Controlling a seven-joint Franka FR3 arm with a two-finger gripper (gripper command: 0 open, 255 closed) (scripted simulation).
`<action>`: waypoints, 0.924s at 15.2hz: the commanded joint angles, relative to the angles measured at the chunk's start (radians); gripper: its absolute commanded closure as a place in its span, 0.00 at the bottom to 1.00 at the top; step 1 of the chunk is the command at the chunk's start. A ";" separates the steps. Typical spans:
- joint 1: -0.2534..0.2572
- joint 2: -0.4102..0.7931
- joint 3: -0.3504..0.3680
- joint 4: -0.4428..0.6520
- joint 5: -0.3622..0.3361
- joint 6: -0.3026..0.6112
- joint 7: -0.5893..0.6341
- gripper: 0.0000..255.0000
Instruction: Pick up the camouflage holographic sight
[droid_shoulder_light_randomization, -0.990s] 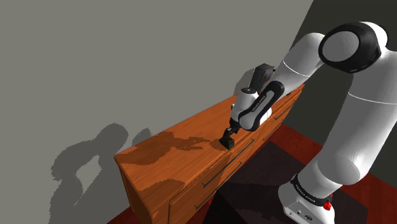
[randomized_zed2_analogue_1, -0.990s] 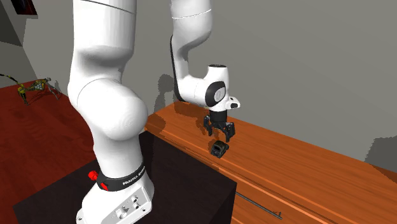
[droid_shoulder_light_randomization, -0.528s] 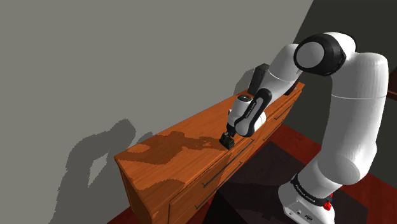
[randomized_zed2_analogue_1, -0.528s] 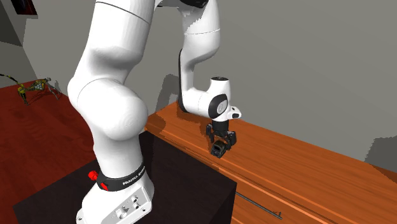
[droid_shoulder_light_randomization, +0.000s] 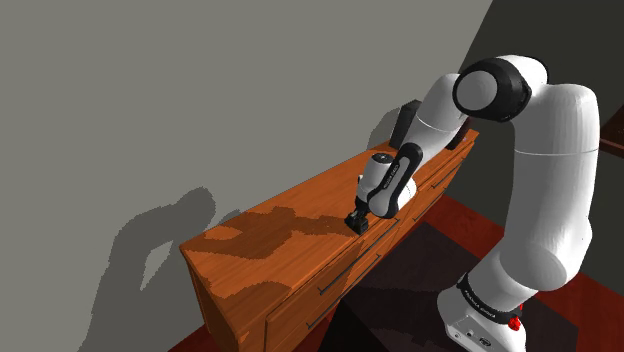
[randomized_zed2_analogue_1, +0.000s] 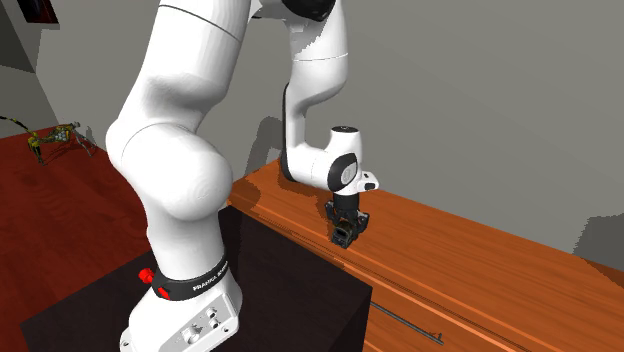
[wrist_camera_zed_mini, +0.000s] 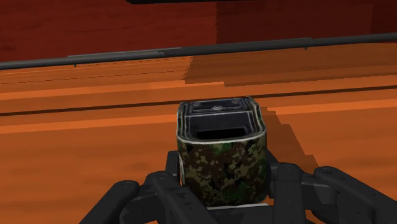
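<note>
Well, my claw (wrist_camera_zed_mini: 222, 181) is clamped narrow around the camouflage holographic sight (wrist_camera_zed_mini: 221, 149), which stands on the wooden dresser (droid_shoulder_light_randomization: 262, 238) right at its near front edge. If my fingers (wrist_camera_zed_mini: 289, 181) hold only its lower sides, it may tip or slip as I lift, and a drop here would likely send it to the floor (randomized_zed2_analogue_1: 90, 210).

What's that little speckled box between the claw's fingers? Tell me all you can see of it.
A small boxy sight with rounded corners, its body in green-brown-black camouflage, one end a black frame around a dark window. It rests on the orange-brown wooden dresser top, near its front edge. The black claw clasps it, one finger against each side.
</note>
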 joint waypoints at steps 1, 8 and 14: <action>0.000 0.000 0.000 0.000 0.000 0.000 0.000 1.00; -0.005 -0.036 0.005 -0.013 0.000 -0.023 -0.003 1.00; -0.024 -0.143 0.024 -0.047 0.007 -0.097 -0.016 1.00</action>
